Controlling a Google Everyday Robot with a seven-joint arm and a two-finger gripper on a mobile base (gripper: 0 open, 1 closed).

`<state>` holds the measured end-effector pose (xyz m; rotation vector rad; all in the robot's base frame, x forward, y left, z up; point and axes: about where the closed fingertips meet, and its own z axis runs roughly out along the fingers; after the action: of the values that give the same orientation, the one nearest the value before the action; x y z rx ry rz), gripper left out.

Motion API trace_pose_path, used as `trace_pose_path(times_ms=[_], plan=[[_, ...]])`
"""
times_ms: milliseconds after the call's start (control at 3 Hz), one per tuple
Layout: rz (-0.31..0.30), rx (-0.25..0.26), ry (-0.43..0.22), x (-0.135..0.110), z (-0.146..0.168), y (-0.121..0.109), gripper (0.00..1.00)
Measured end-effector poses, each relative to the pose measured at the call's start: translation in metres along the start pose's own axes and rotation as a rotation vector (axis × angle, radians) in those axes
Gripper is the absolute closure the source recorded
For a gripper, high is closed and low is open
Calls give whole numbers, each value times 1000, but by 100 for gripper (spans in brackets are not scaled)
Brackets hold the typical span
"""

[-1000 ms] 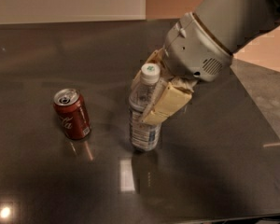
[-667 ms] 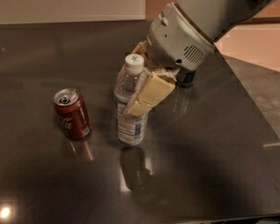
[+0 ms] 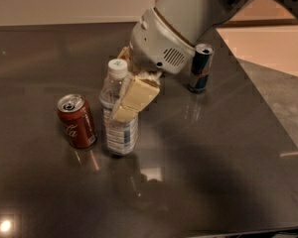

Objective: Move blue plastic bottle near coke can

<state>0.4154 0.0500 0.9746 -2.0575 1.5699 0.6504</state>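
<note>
The blue plastic bottle (image 3: 120, 114) stands upright on the dark table, clear with a white cap and a blue-and-white label. The coke can (image 3: 77, 121), short and red with a silver top, stands just left of it, a small gap between them. My gripper (image 3: 128, 92) comes in from the upper right and is shut on the bottle's upper half; one tan finger (image 3: 134, 99) lies across the front of the bottle, the other is behind it.
A slim dark blue-and-silver can (image 3: 200, 68) stands at the back right, behind my arm. The dark glossy table (image 3: 213, 172) ends at a right edge near the tan floor and at a front edge along the bottom.
My gripper has carried the bottle to the left, closing most of the gap to the coke can. The slim blue can behind the arm has come into view.
</note>
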Motion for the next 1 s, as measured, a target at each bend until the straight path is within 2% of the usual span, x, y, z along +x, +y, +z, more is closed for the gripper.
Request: trace_pose_path(times_ms=[333, 667, 1000], plan=[[-13, -10, 7, -2, 15, -4, 100], [-24, -19, 22, -1, 27, -6, 82], [-36, -37, 33, 0, 37, -9, 59]])
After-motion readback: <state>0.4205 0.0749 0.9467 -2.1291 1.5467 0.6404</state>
